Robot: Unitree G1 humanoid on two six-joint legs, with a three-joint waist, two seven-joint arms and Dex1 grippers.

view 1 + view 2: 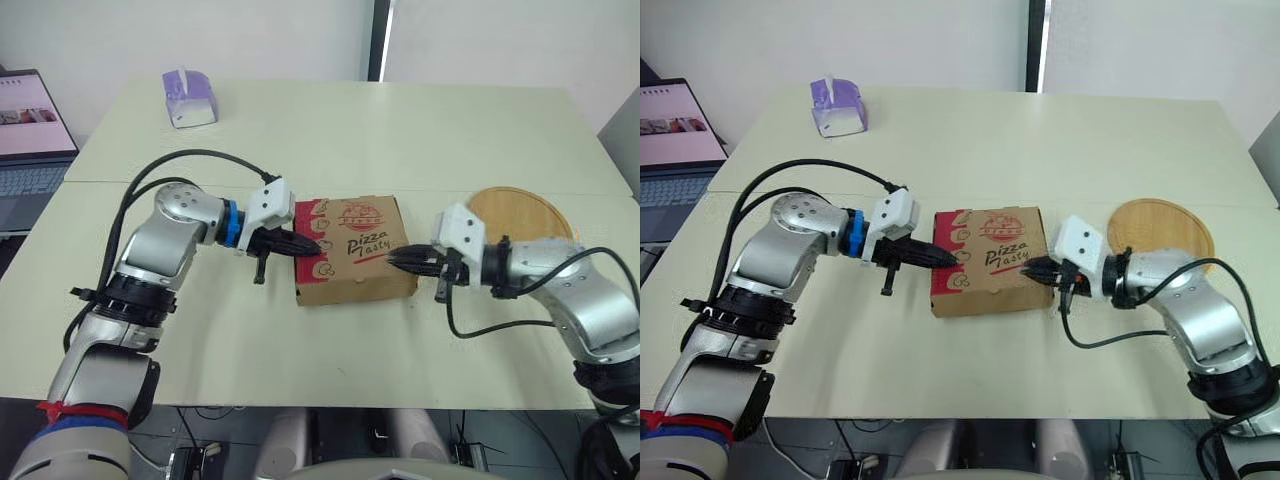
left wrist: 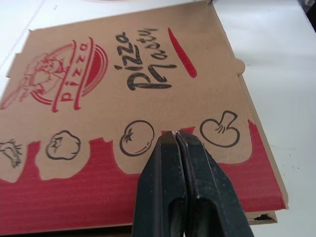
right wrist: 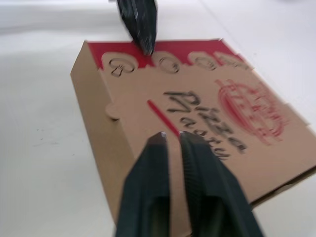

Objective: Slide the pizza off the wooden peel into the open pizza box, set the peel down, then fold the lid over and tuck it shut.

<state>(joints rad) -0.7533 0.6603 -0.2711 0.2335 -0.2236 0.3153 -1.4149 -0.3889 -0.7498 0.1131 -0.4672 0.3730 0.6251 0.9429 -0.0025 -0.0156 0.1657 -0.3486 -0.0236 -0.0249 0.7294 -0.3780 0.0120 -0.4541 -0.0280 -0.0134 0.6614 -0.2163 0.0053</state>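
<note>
Bracketing the closed pizza box (image 1: 350, 250): at 9 o'clock, over its lid, left gripper (image 1: 318, 246) pressed together; at 3 o'clock, right gripper (image 1: 392, 260) barely parted

Open tabletop (image 1: 420, 130) behind pizza box (image 1: 352, 240), front too; peel (image 1: 522, 212) (flat) at right

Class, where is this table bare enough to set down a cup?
Bare: far table beyond the pizza box, between tissue box and wooden peel; also the near edge. Crowded: both box sides, with left gripper and right gripper.
</note>
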